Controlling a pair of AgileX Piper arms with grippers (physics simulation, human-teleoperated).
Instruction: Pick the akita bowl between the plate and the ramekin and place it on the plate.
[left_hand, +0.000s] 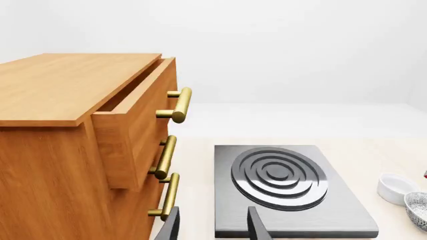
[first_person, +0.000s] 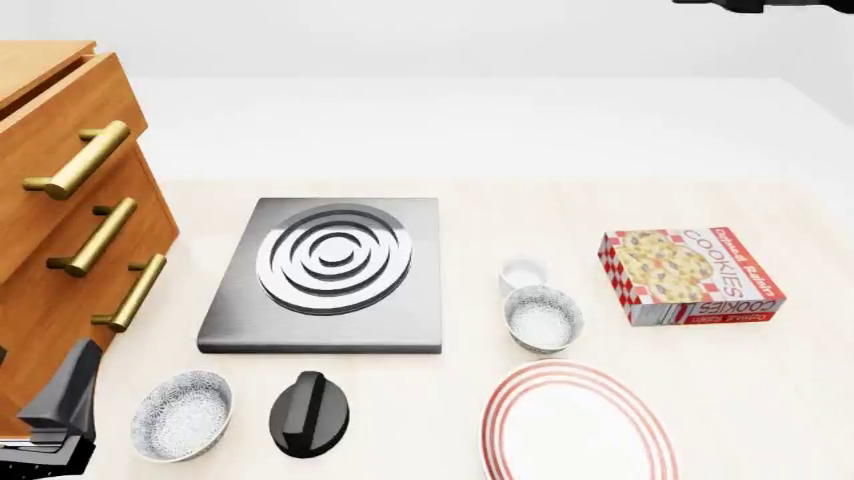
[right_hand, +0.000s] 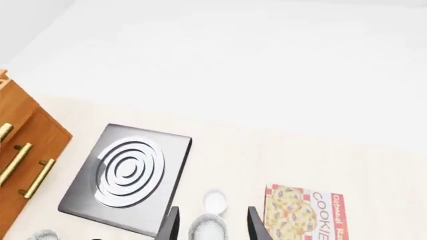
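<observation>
The akita bowl is seen directly beyond the right pincer, framed between its wide-spread, empty fingers — ramekin just past it. A straight descent is advised, rim gripped clear of the ramekin; the plate lies nearer the arm's base.

A pale cream table carries everything; at its left edge stands a wooden drawer chest with brass handles; beside it lies a grey hob with concentric rings; the ramekin sits touching or just beside the akita bowl, the plate near that; a cookie box lies right; a second bowl and a black knob lie front left.
</observation>
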